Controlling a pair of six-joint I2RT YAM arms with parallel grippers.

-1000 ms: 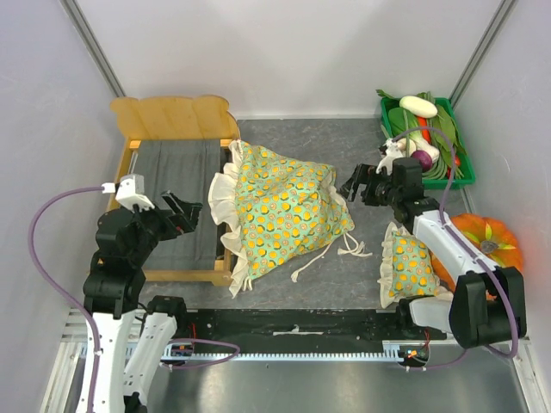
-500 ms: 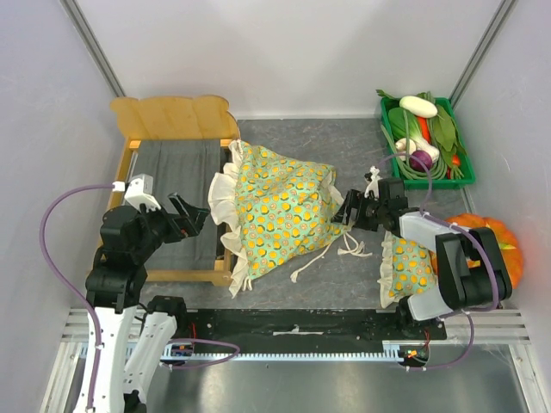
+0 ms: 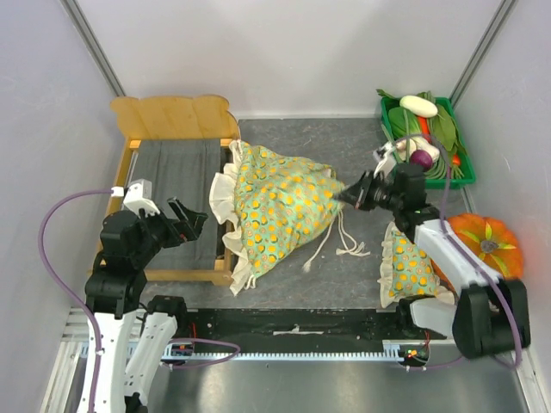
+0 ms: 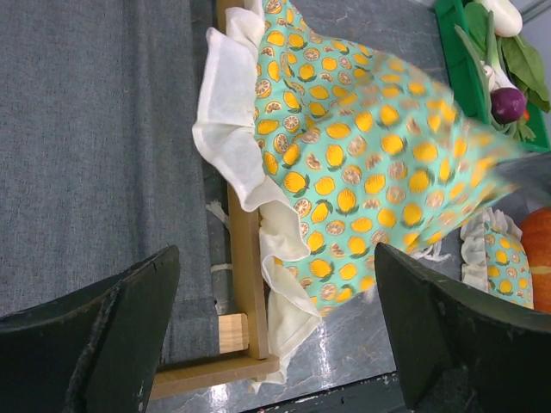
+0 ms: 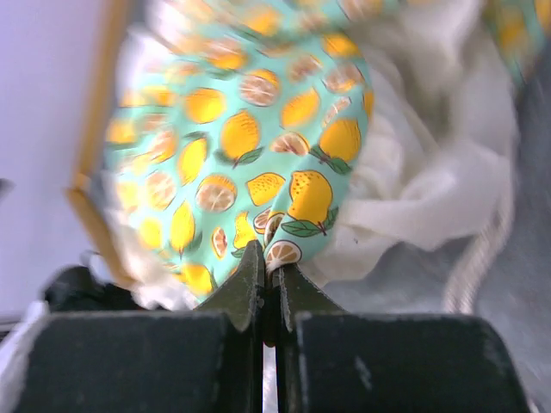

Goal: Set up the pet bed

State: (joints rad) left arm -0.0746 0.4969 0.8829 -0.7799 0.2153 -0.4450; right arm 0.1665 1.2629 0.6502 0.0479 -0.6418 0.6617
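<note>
The pet bed [image 3: 175,116] stands at the back left, a light-wood frame with a wavy headboard and a dark grey base [image 4: 95,138]. A green blanket [image 3: 280,206] with orange fruit print and a cream ruffle lies bunched beside it, its ruffle draped over the bed's right rail [image 4: 245,267]. My right gripper [image 3: 351,194] is shut on the blanket's right edge [image 5: 288,219], lifting it off the table. My left gripper [image 3: 191,218] hangs open over the bed's near right corner, nothing between its fingers [image 4: 108,331].
A small matching pillow [image 3: 406,267] lies at the right under the right arm. An orange pumpkin [image 3: 491,241] sits by the right wall. A green crate [image 3: 461,176] of toy vegetables stands at the back right. Loose cream ties [image 3: 349,245] trail on the grey tabletop.
My right gripper came down onto the blanket's right edge, shut on it and pulled it up. The left gripper drifted slightly and stayed open.
</note>
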